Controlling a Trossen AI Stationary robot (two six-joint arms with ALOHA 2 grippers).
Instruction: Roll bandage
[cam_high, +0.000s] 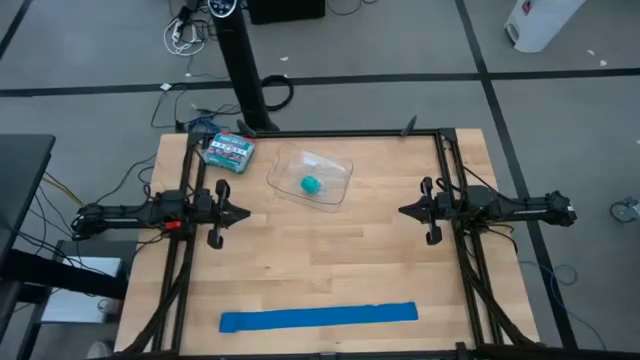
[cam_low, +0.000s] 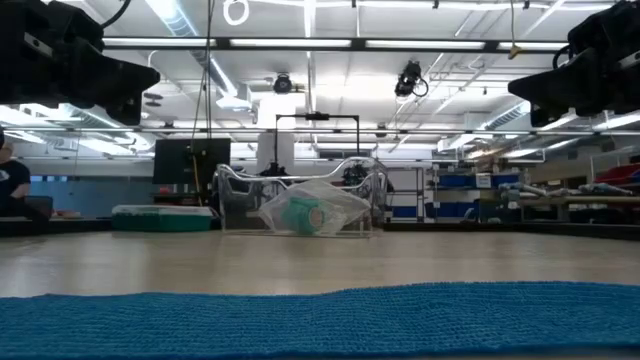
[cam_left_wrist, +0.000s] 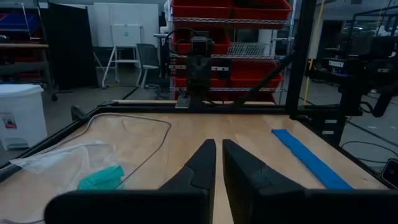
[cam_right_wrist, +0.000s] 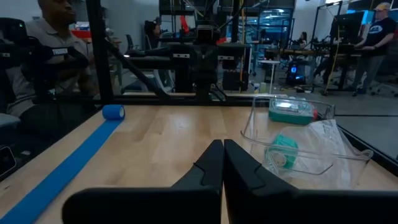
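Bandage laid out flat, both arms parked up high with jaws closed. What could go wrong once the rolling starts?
1. The bandage lies flat along the table's near edge; a push from the left gripper or right gripper might slide it off.
2. It is thin and flush on the wood, so shut fingers may skid over it.
3. One end is already curled; rolling from the flat end could leave two rolls.

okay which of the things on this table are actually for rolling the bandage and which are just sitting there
For the job: the blue bandage, laid out flat along the near edge; left gripper and right gripper, both shut and empty.

Just lying about: clear plastic tray, teal roll inside it, green-and-white box.
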